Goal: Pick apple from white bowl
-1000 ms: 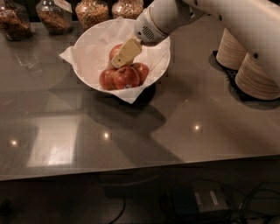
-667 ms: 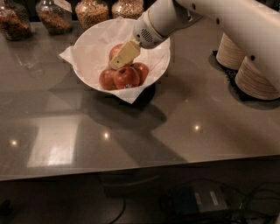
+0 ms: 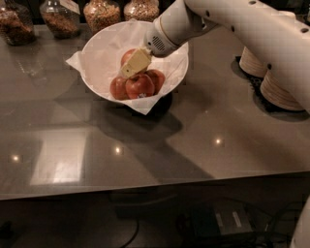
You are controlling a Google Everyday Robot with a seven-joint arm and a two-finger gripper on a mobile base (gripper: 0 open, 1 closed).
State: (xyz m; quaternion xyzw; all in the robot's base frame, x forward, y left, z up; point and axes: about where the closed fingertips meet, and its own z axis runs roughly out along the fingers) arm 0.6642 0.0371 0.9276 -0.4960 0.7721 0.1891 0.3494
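Observation:
The white bowl (image 3: pixel 99 46), lined with crinkled white paper, stands on the dark counter at the back left. Several apples lie in it. The lighter apple (image 3: pixel 128 55), red with paler patches, lies at the back of the pile, partly hidden behind my gripper. In front of it are darker red apples, one with a small sticker (image 3: pixel 140 85), one on the left (image 3: pixel 117 88) and one on the right (image 3: pixel 157 78). My gripper (image 3: pixel 131 65) reaches down into the bowl from the upper right, its yellowish fingers right at the lighter apple.
Glass jars of dry food (image 3: pixel 101 13) stand in a row behind the bowl. Stacks of beige paper bowls (image 3: pixel 280 89) stand at the right. The counter's front edge (image 3: pixel 145 189) runs across the lower part of the view.
The arm and gripper have stayed at the lighter apple in the bowl. They have moved only slightly, and the gripper has closed a little.

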